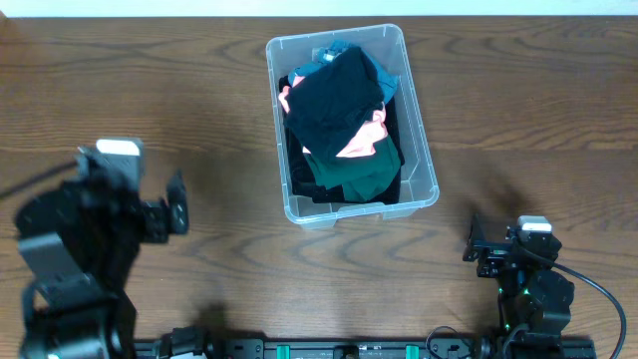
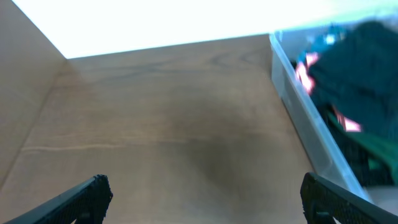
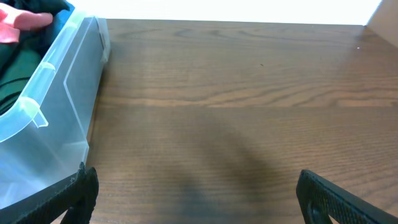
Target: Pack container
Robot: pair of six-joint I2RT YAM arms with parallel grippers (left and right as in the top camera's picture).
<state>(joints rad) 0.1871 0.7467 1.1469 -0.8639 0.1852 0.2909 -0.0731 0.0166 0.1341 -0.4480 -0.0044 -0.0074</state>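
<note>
At the middle of the dark wooden table [image 1: 150, 90], toward its far edge, stands the clear plastic container [image 1: 361, 212], heaped with crumpled clothes. A black garment [image 1: 334, 95] lies on top. A dark green one [image 1: 364, 178] sits below it toward the near end, a bit of pink cloth [image 1: 361, 148] shows between them, and a teal piece [image 1: 334, 50] lies at the far end. From the left wrist camera the heap stands up past the container's side wall. The left claw [image 2: 205, 190] hangs over bare table to the left of the container, well apart from it, its fingers spread wide with nothing between them. The right claw [image 3: 196, 186] sits off the container's near right corner, near it but not touching, likewise spread wide and holding nothing.
</note>
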